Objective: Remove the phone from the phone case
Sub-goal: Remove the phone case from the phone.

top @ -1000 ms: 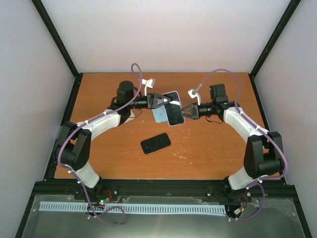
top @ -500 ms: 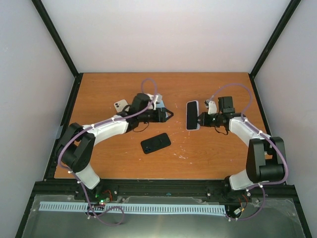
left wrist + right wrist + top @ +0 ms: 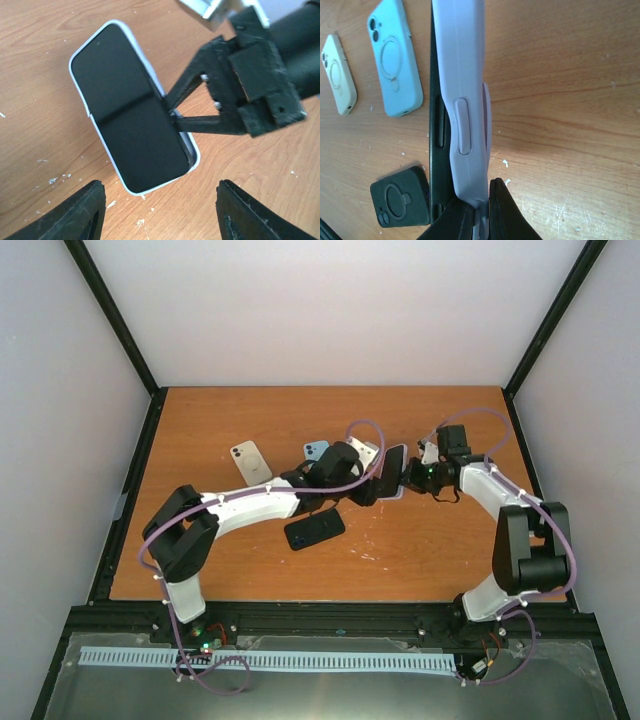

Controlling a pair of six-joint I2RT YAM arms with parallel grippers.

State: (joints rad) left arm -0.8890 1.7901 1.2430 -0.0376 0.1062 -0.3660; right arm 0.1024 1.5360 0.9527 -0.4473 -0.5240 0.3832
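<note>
The right pincer [image 3: 481,200] is pinching narrowly on one long edge of the lilac case [image 3: 465,75], its jaws closing on the rim with almost no gap between them. The phone [image 3: 132,130] is sitting partly out of that case, its dark screen facing the left pincer [image 3: 161,187] and lying straight ahead of it, just beyond the fingertips. The left pincer is gaping wide and gripping nothing, its two black fingers [image 3: 85,212] flanking the near end of the case without touching it. Seen from above, the two pincers are meeting close together, the left pincer [image 3: 378,483] just beside the phone [image 3: 393,468] and the right pincer [image 3: 405,480] on its other side. The case is being held on edge over the table [image 3: 440,550]; whether it is touching the wood I cannot tell. Off to the screen side of the right pincer, a blue case [image 3: 395,65], a cream case [image 3: 339,75] and a black case [image 3: 400,204] are lying flat on the table, well apart from both pincers.
</note>
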